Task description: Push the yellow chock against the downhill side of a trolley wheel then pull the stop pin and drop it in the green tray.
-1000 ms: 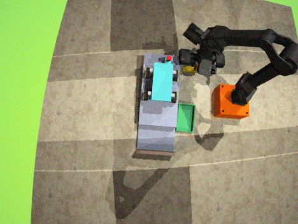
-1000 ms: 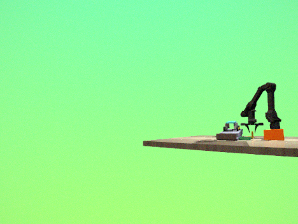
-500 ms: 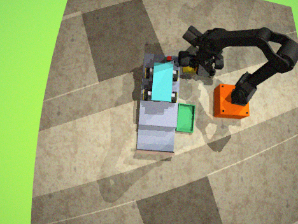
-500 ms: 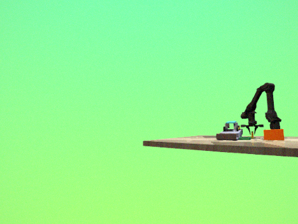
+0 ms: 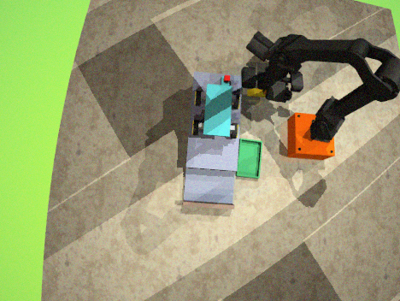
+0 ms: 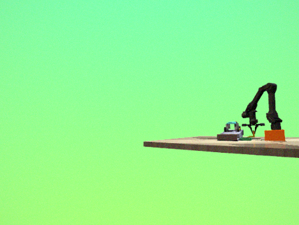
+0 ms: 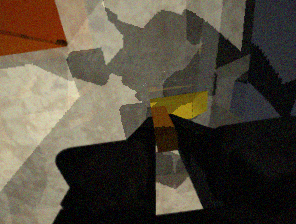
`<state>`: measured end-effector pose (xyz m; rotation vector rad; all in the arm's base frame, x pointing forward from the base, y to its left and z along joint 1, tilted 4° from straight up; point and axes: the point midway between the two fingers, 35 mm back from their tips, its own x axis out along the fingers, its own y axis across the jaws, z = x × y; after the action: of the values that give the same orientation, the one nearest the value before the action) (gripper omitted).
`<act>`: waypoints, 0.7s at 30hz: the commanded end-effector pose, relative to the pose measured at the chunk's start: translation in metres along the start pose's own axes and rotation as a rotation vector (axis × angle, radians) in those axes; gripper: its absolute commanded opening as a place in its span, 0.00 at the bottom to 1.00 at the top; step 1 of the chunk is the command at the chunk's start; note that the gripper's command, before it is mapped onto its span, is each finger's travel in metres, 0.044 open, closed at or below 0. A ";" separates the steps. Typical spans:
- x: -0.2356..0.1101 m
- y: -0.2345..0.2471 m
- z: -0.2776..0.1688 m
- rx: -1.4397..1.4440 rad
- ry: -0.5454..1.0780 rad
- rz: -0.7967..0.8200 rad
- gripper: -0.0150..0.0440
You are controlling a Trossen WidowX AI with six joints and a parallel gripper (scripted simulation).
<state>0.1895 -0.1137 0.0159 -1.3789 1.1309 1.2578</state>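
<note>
The yellow chock (image 5: 256,91) (image 7: 186,104) lies on the table to the right of the ramp (image 5: 210,158). Its orange handle (image 7: 164,129) sticks up between my fingers. My gripper (image 5: 270,87) (image 7: 160,120) (image 6: 253,131) is shut on that handle, low over the table. The cyan trolley (image 5: 218,109) (image 6: 232,125) stands on the upper part of the ramp. Its wheels show at both sides. The red-headed stop pin (image 5: 226,78) stands at the trolley's uphill end. The green tray (image 5: 249,158) lies beside the ramp's right edge, downhill of the trolley.
The arm's orange base block (image 5: 309,137) (image 6: 275,135) (image 7: 30,25) stands right of the tray. The ramp's grey side wall (image 7: 272,45) rises at the right of the wrist view. The table edge (image 6: 191,146) runs along the front.
</note>
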 end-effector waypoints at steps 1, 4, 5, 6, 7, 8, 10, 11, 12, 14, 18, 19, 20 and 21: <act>-0.014 -0.001 0.000 -0.004 0.006 -0.015 0.25; -0.024 0.000 0.000 -0.005 0.006 -0.015 0.25; -0.028 0.000 0.000 -0.005 0.006 -0.015 0.25; -0.031 0.001 0.000 -0.005 0.006 -0.015 0.25; -0.034 0.001 0.000 -0.005 0.006 -0.015 0.25; -0.038 0.001 0.000 -0.005 0.006 -0.015 0.25; -0.044 0.002 0.000 -0.005 0.006 -0.015 0.25; -0.048 0.002 0.000 -0.005 0.006 -0.015 0.25; -0.051 0.002 0.000 -0.005 0.006 -0.015 0.25; -0.058 0.002 0.001 -0.005 0.006 -0.015 0.25; -0.071 0.002 0.001 -0.005 0.006 -0.015 0.25; -0.074 0.002 0.000 -0.005 0.006 -0.015 0.25; -0.078 0.002 0.000 -0.005 0.006 -0.015 0.25; -0.081 0.002 0.000 -0.005 0.006 -0.015 0.25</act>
<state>0.1826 -0.1106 0.0858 -1.3801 1.1300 1.2572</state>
